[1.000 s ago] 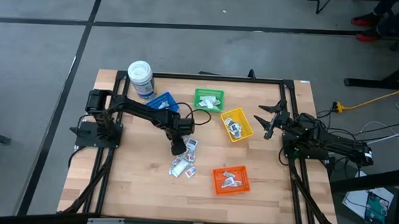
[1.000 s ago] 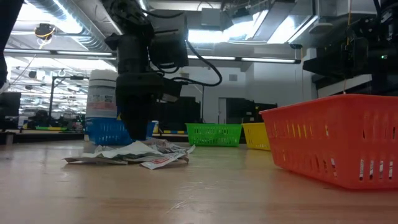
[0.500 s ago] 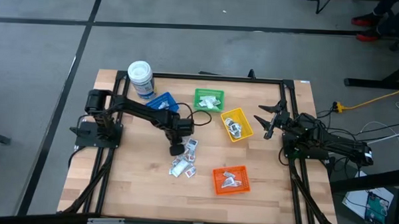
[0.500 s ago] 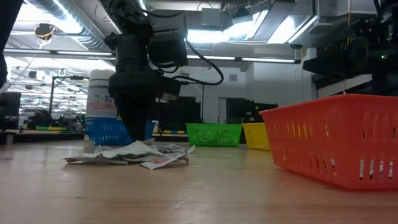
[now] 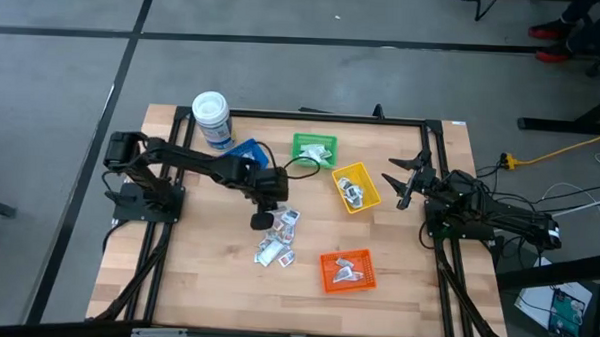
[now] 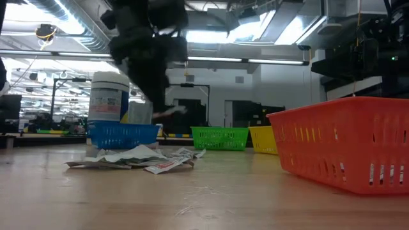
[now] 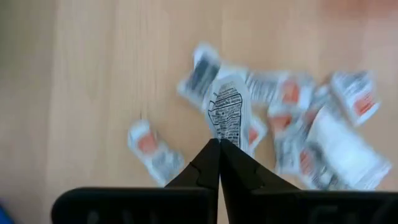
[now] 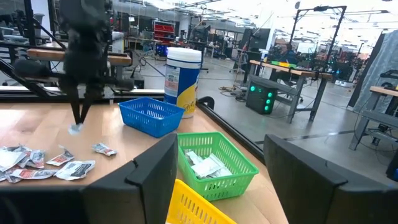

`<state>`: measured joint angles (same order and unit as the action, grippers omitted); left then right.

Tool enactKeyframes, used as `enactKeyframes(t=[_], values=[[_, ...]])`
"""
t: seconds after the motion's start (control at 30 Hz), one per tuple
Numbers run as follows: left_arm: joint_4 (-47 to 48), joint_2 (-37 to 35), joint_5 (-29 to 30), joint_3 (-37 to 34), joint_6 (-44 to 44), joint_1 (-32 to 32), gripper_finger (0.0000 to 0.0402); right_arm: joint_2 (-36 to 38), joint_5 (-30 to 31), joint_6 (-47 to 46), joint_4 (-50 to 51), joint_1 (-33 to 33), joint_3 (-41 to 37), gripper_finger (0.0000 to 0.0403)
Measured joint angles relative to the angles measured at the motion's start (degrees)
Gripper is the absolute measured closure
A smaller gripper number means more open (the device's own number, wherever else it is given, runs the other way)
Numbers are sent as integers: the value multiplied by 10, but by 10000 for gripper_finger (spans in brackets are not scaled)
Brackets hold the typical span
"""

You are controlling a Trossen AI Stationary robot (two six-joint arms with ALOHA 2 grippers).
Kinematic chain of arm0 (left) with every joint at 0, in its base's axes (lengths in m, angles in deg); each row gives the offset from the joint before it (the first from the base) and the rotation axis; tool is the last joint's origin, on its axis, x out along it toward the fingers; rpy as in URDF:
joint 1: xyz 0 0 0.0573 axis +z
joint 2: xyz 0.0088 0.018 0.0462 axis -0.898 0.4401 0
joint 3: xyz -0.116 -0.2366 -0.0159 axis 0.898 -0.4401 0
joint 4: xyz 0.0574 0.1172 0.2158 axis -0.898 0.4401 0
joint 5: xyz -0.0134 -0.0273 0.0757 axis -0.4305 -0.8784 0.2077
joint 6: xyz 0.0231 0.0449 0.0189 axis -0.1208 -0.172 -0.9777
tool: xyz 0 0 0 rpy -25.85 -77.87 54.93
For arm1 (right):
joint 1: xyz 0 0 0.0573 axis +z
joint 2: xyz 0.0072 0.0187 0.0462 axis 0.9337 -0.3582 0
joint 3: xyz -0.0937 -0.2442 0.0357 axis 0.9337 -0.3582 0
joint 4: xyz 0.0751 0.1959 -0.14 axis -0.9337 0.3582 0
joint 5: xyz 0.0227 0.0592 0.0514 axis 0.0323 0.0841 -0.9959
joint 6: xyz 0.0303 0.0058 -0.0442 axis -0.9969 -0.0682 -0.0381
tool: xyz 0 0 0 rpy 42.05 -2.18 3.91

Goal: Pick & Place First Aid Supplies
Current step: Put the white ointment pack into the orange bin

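Wood table; packets scattered; workshop behind.

Light comes from long ceiling strips behind my bench, glaring white in the low view and leaving my left arm a dark, motion-smeared silhouette. From above, the bench is evenly lit, with only soft, short shadows under the bins. My left wrist picture is blurred: the packets smear, though the one in my left gripper reads sharper. My right wrist view is bright, its near fingers soft.
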<state>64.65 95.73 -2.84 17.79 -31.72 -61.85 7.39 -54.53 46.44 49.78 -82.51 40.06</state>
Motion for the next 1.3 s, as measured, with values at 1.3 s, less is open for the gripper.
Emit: enactKeyframes(t=[1.3], values=[[-486, 64, 2, 129, 12, -161, 400, 0, 0, 0, 0, 0, 0, 166]])
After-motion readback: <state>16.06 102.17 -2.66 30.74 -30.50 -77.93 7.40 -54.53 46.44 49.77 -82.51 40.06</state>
